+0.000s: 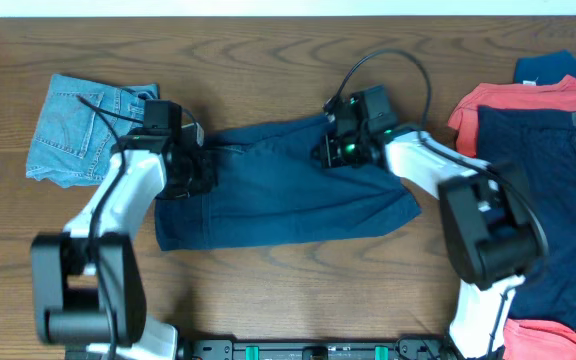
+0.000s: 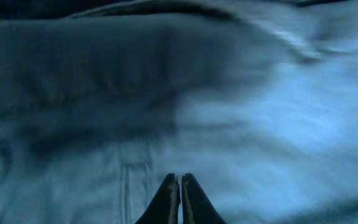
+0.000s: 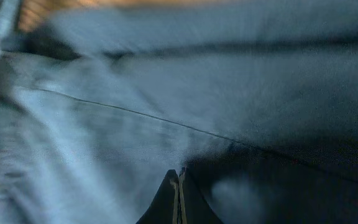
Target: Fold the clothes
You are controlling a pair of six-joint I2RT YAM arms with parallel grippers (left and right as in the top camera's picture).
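A dark blue garment [image 1: 288, 195] lies spread across the middle of the table. My left gripper [image 1: 194, 166] is at its upper left edge and my right gripper [image 1: 334, 150] is at its upper right edge. In the left wrist view the fingers [image 2: 179, 180] are shut, with blue cloth [image 2: 241, 112] filling the frame around them. In the right wrist view the fingers [image 3: 178, 176] are shut too, with the cloth [image 3: 135, 81] close and blurred. Both grippers seem to pinch the fabric.
A folded light denim piece [image 1: 78, 130] lies at the far left. A pile of clothes at the right edge holds a coral piece [image 1: 528, 98], a navy piece [image 1: 558, 190] and a blue piece [image 1: 553, 66]. The wooden table [image 1: 268, 60] shows behind.
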